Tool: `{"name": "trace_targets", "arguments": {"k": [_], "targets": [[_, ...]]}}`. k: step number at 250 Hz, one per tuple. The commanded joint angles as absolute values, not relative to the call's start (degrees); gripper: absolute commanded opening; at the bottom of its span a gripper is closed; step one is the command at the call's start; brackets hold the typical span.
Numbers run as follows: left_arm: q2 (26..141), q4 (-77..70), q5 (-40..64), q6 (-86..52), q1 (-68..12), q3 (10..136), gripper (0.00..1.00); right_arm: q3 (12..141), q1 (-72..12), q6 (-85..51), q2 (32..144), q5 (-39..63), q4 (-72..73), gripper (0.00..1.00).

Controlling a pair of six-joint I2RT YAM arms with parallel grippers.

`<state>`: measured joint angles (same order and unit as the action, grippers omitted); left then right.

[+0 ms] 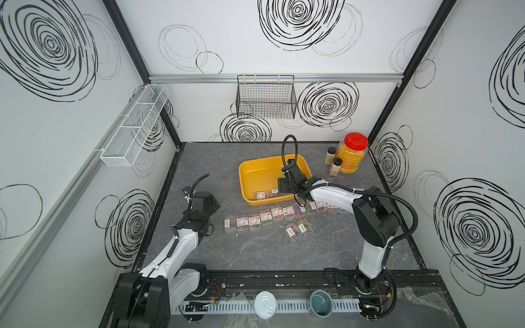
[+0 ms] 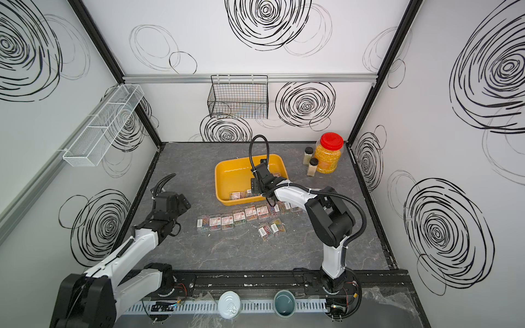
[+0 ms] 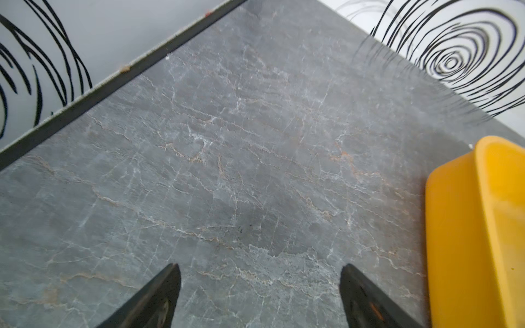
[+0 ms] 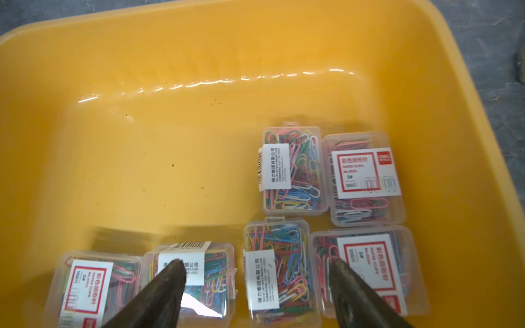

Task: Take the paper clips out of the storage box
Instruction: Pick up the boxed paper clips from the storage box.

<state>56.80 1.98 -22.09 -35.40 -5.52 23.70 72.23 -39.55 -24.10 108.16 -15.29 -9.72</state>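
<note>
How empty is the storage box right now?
Not empty. The right wrist view shows at least six paper clip cases lying on the storage box floor; the rest is bare.
</note>
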Motion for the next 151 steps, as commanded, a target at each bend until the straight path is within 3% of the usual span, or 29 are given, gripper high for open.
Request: {"name": "trace_targets", "arguments": {"k": [1,67,151], "targets": [[55.90,-0.88,-27.04,-36.13,-7.90,23.17,0.95,75.94,-38.77,-23.55,109.81,-12.99,-13.62,0.82],[58.97,2.37,-33.87,-36.47,-12.95,26.02,0.95,78.96,-37.26,-23.03,111.50,-13.19,-16.78,0.81],[60.29,2.24,-34.47,-36.21,-12.66,26.87,0.95,86.76,-32.69,-21.45,117.04,-11.91,-21.54,0.82]]}}
